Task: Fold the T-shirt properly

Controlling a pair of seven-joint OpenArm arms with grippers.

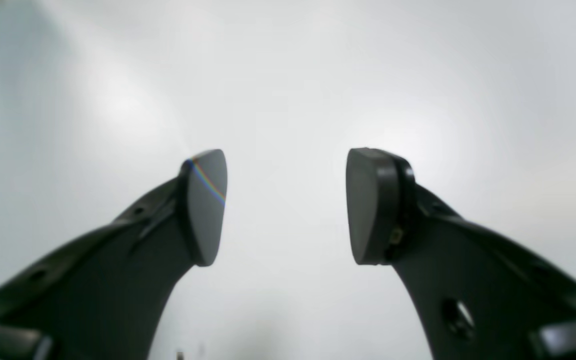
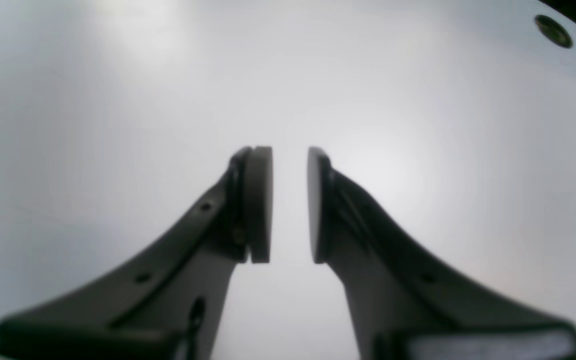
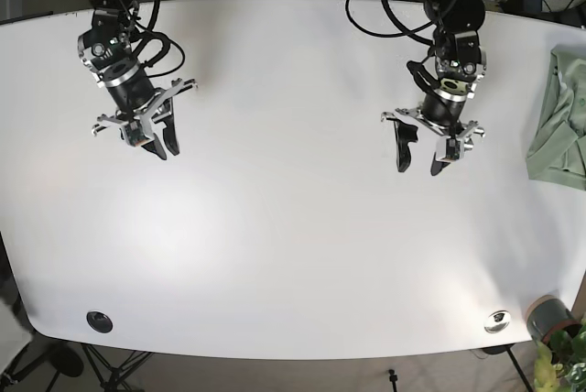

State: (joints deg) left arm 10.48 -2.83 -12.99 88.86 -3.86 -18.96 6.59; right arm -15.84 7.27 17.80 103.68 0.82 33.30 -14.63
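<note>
Shirt already done, by the look of it: folded and set aside, nothing spread on the work area.

L to R across base view:

Far left: right gripper (image 3: 156, 147) hanging over bare white bench (image 3: 293, 227), jaws slightly apart w/ narrow gap, holding nothing. Right wrist view confirms: pads (image 2: 259, 204) close but not touching, only bench surface beyond.

Bottom left: small dark round fitting (image 3: 99, 321) set in bench near front edge.

Centre: bare bench, no cloth.

Right of centre: left gripper (image 3: 420, 154) also over bare bench, jaws released wide, empty. Left wrist view shows fingers (image 1: 207, 206) well apart, nothing between.

Bottom right: second round fitting (image 3: 497, 321), shiny, near front edge; beside it a pot w/ plant (image 3: 555, 337) at bench corner.

Far right: T-shirt (image 3: 558, 122), pale green, folded into a flat bundle at bench's right edge, partly cut off by frame; well apart from both grippers, nearer the left one.

Left to do, prob. only a new shirt: fetch it, drag to centre, flatten, then fold sleeves and body.

In the way: nothing much on bench. Plant pot sits near shirt's side but not between it & left gripper. Cables (image 3: 394, 7) behind left arm, clear of surface.
</note>
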